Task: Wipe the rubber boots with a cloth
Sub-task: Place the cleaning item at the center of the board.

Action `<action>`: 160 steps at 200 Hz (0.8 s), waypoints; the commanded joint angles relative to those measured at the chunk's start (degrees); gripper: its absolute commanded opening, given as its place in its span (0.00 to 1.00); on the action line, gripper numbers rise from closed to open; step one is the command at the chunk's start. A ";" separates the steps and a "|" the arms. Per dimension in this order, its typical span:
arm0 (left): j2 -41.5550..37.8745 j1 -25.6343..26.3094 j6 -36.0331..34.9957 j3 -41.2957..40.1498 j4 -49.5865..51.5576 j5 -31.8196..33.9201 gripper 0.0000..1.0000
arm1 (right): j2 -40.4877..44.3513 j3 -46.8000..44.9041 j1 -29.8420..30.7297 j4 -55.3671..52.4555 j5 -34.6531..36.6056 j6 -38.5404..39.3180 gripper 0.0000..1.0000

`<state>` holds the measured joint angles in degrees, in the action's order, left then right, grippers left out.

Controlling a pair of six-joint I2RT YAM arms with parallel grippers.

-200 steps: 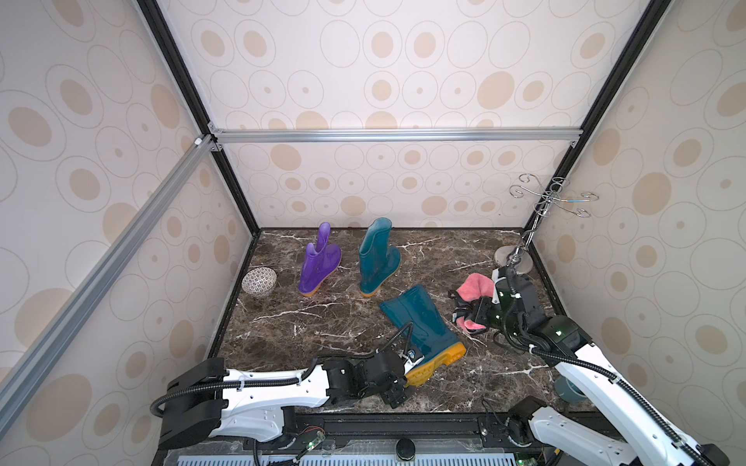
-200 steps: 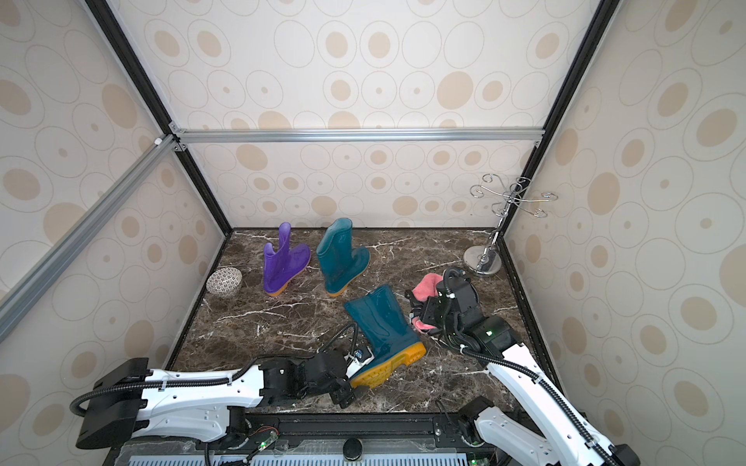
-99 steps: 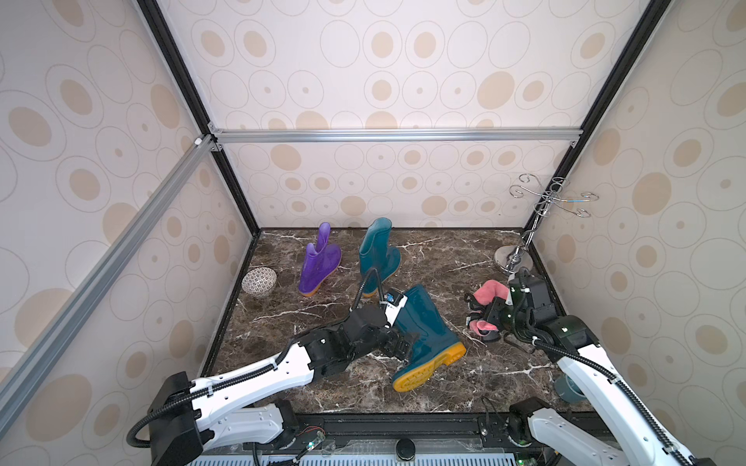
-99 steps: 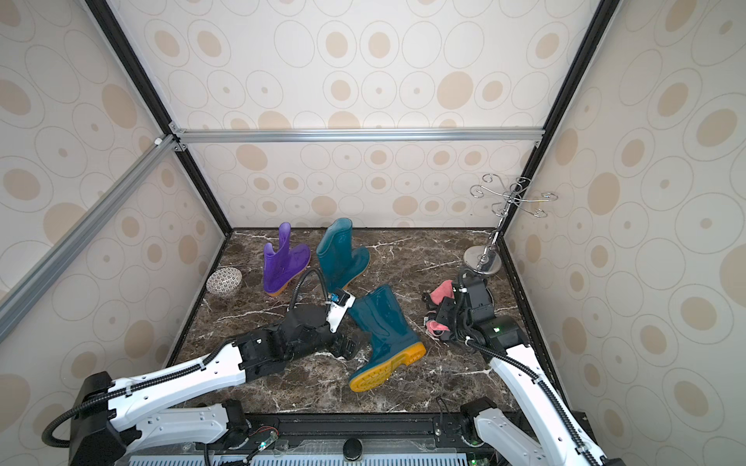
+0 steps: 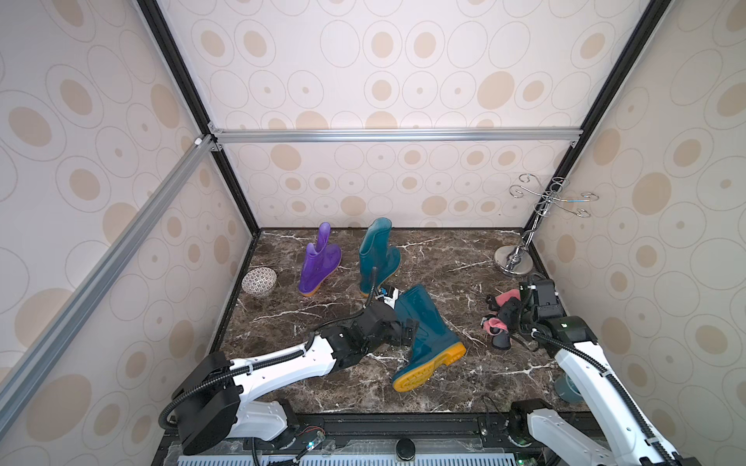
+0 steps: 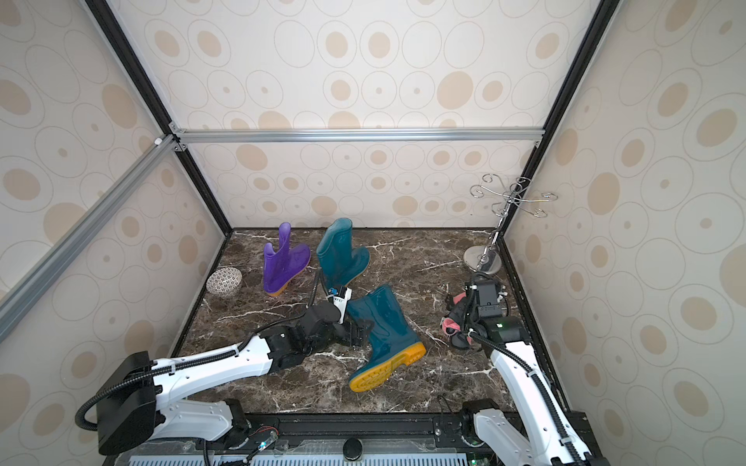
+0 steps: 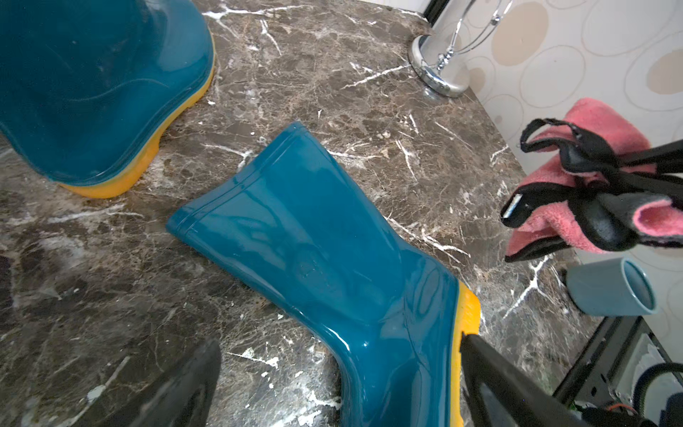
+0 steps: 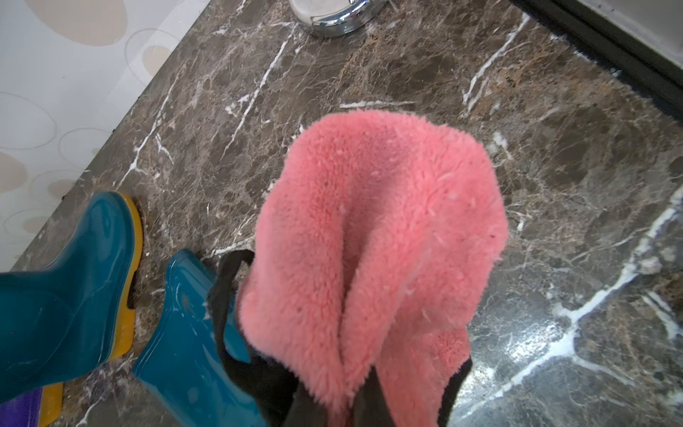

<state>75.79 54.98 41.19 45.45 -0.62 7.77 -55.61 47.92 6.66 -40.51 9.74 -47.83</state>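
Observation:
A purple boot (image 5: pixel 319 258) and a teal boot (image 5: pixel 377 254) stand upright at the back. A second teal boot (image 5: pixel 428 335) lies on its side mid-table, yellow sole toward the front. My left gripper (image 5: pixel 408 331) is open and straddles this boot's ankle. In the left wrist view one finger (image 7: pixel 495 380) rests at the yellow sole edge and the other finger (image 7: pixel 181 388) stands clear of the boot (image 7: pixel 332 251). My right gripper (image 5: pixel 504 322) is shut on the pink cloth (image 8: pixel 369 240), holding it bunched to the right of the lying boot.
A chrome hook stand (image 5: pixel 514 262) stands in the back right corner. A patterned bowl (image 5: pixel 259 281) sits by the left wall. A blue-grey cup (image 5: pixel 567 389) lies at the front right beside the right arm. Walls enclose the dark marble table (image 5: pixel 343 387).
My left arm has swung from the front edge up to the lying teal boot. The right gripper has drawn the cloth slightly to the right.

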 commanded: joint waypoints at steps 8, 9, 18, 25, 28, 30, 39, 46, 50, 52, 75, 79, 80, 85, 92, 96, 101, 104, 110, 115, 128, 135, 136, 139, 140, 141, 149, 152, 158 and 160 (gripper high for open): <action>0.14 -1.43 2.74 -0.97 -3.36 0.76 1.00 | -5.80 -1.23 -1.61 2.76 1.31 -4.47 0.15; 0.14 -1.44 2.75 -0.97 -3.30 0.67 1.00 | -5.94 -1.24 -1.76 2.83 1.15 -4.47 0.15; 0.24 -1.63 2.59 -1.02 -2.78 0.36 1.00 | -7.40 -1.25 -3.00 2.78 0.12 -4.77 0.24; 0.12 -1.63 2.30 -1.20 -2.48 0.19 1.00 | -8.26 -1.10 -3.80 2.55 -0.32 -4.62 0.31; 0.12 -1.63 2.24 -1.34 -2.38 0.12 1.00 | -8.54 -1.16 -4.02 2.34 -0.35 -4.67 0.35; 0.05 -1.63 2.23 -1.40 -2.24 0.14 1.00 | -8.72 -1.12 -4.28 2.23 -0.29 -4.69 0.38; -0.16 -1.72 2.32 -1.90 -2.23 0.06 1.00 | -9.16 -1.16 -5.18 2.03 -0.63 -4.85 0.45; -0.38 -1.72 2.40 -2.46 -2.52 -0.20 1.00 | -9.25 -1.39 -5.53 2.18 -0.94 -4.64 0.49; -0.53 -1.72 2.46 -2.63 -2.53 -0.27 1.00 | -9.23 -1.42 -5.62 2.09 -1.00 -4.79 0.52; -0.61 -1.72 2.53 -2.78 -2.54 -0.23 1.00 | -9.24 -1.36 -5.61 2.03 -0.92 -4.85 0.54; -0.87 -1.74 2.75 -3.68 -2.55 0.05 1.00 | -8.42 -1.11 -5.69 1.03 -0.50 -5.21 0.72; -0.86 -1.72 2.82 -3.85 -2.59 0.12 1.00 | -8.25 -1.01 -5.70 0.77 -0.28 -5.25 0.77; -0.84 -1.72 2.83 -3.82 -2.61 0.13 1.00 | -8.18 -1.04 -5.69 0.74 -0.22 -5.25 0.78; -0.73 -1.72 2.92 -4.01 -2.79 0.07 1.00 | -7.92 -0.87 -5.69 0.45 0.09 -5.25 0.81; -0.72 -1.79 3.06 -4.16 -2.99 -0.03 1.00 | -7.57 -0.33 -5.69 -0.60 1.23 -5.38 0.84; -0.57 -1.73 3.16 -4.23 -3.06 -0.04 1.00 | -7.29 0.14 -5.69 -1.22 1.80 -5.34 0.86; -0.47 -1.79 3.22 -4.32 -3.18 -0.04 1.00 | -6.98 0.60 -5.69 -1.94 2.52 -5.25 0.88; -0.37 -1.81 3.26 -4.33 -3.26 -0.04 1.00 | -6.83 0.94 -5.69 -2.35 2.78 -5.19 0.93; -0.13 -1.81 3.36 -4.32 -3.33 -0.04 1.00 | -6.50 1.42 -5.69 -2.76 2.96 -5.09 0.95; 0.06 -1.87 3.22 -4.17 -3.40 -0.12 1.00 | -6.23 1.63 -5.69 -2.74 2.79 -4.85 0.97; 0.88 -1.94 3.17 -3.47 -3.14 -0.28 1.00 | -5.74 2.88 -5.68 -4.69 2.47 -5.80 0.99; 1.19 -2.05 2.94 -3.06 -3.07 -0.80 1.00 | -5.58 4.07 -5.68 -6.24 1.50 -5.98 0.99; 1.20 -2.06 2.89 -2.99 -3.16 -0.90 1.00 | -5.52 4.40 -5.69 -6.55 1.51 -6.01 0.99; 1.28 -2.05 2.66 -2.88 -3.42 -1.15 1.00 | -5.48 5.06 -5.62 -7.89 1.42 -6.14 0.99; 1.33 -2.06 2.62 -2.85 -3.46 -1.30 1.00 | -5.47 5.37 -5.61 -8.25 1.47 -6.27 0.99; 1.40 -2.07 2.60 -2.84 -3.57 -1.37 1.00 | -5.38 5.62 -5.61 -8.61 1.53 -6.46 0.99; 1.55 -2.08 2.50 -2.57 -3.90 -1.90 1.00 | -5.14 6.83 -5.60 -10.83 2.59 -7.24 0.99; 1.63 -2.08 2.17 -2.44 -3.98 -2.10 1.00 | -5.00 7.03 -5.56 -11.17 3.02 -7.23 0.99; 1.83 -2.12 1.34 -2.03 -3.80 -2.40 1.00 | -4.84 7.25 -5.57 -11.49 4.67 -7.02 0.99; 1.91 -2.04 1.06 -1.86 -3.56 -2.36 1.00 | -4.89 7.27 -5.53 -11.69 5.49 -7.01 0.99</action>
<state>76.86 53.49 43.07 41.28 -3.42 6.48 -61.95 52.18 1.15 -45.71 11.07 -50.89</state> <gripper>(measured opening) 0.998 0.990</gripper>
